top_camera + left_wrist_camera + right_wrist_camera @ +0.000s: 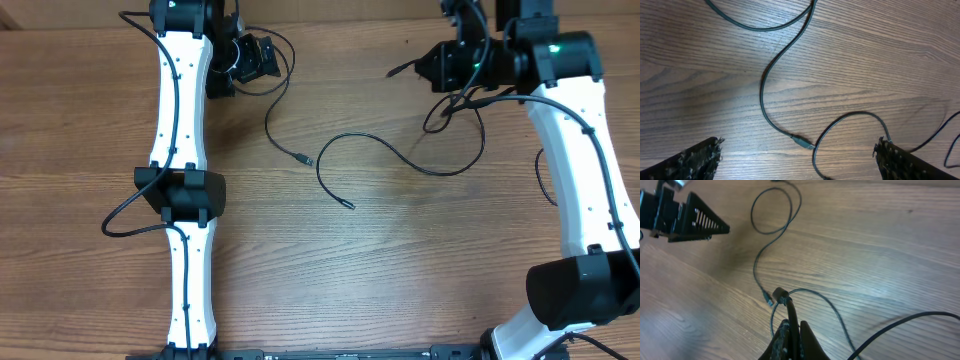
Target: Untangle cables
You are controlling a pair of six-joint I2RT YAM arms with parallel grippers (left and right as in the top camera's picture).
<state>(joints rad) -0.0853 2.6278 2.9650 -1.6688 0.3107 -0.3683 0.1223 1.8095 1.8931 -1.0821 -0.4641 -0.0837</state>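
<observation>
Thin black cables lie on the wooden table. One cable (272, 125) runs from beside my left gripper (250, 58) down to its silvery plug (305, 158); it also shows in the left wrist view (763, 90). A second cable (400, 152) curves from its plug (347, 203) towards my right gripper (428, 66). In the left wrist view my left gripper (800, 160) is open and empty above the first cable's plug (802, 141). In the right wrist view my right gripper (792, 325) is shut on a cable end (781, 296), held above the table.
Another black cord (543, 180) loops beside the right arm. A tangle of cord (452, 108) hangs under my right gripper. My left gripper's fingers show at the top left of the right wrist view (695, 217). Both white arms stand along the table's sides.
</observation>
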